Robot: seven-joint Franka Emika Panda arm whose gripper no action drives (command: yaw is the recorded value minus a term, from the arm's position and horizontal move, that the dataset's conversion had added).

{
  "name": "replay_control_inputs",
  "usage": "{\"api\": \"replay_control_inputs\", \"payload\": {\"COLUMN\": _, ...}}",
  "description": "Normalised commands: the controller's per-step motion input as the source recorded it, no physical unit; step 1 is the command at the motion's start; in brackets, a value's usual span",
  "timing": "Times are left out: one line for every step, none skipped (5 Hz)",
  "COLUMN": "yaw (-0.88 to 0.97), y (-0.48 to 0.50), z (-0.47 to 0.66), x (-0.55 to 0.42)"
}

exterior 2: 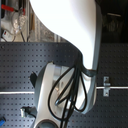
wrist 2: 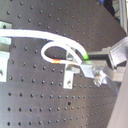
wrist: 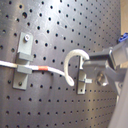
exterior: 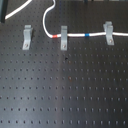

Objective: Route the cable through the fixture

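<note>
Three grey clips stand in a row across the upper part of the first exterior view. The fixture (exterior: 26, 37) is at the first exterior view's upper left, with two straight clips, the middle clip (exterior: 64, 38) and the right clip (exterior: 108, 33), further along. The one cable (exterior: 75, 36) enters at the top edge and curves down between the fixture and the middle clip. It then runs through both straight clips and leaves at the right edge. It has one red band (exterior: 54, 36) just beside the middle clip and one blue band (exterior: 87, 35) between the straight clips. The fixture stands apart from the cable, with nothing in its fork. Below the row, the perforated board (exterior: 60, 95) spreads to the lower edge.

In the second wrist view, the gripper (wrist 2: 95, 64) sits beside a cable loop. Its jaws are closed on the cable.
</note>
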Motion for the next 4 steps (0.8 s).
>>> {"api": "replay_control_inputs", "payload": {"yaw": 0.0, "y": -0.026, "z": 0.01, "x": -0.019}}
{"api": "replay_control_inputs", "payload": {"yaw": 0.0, "y": 0.027, "z": 0.39, "x": -0.031}}
{"api": "replay_control_inputs", "payload": {"yaw": 0.0, "y": 0.214, "z": 0.59, "x": -0.205}}
{"api": "replay_control_inputs", "payload": {"yaw": 0.03, "y": 0.295, "z": 0.4, "x": -0.385}}
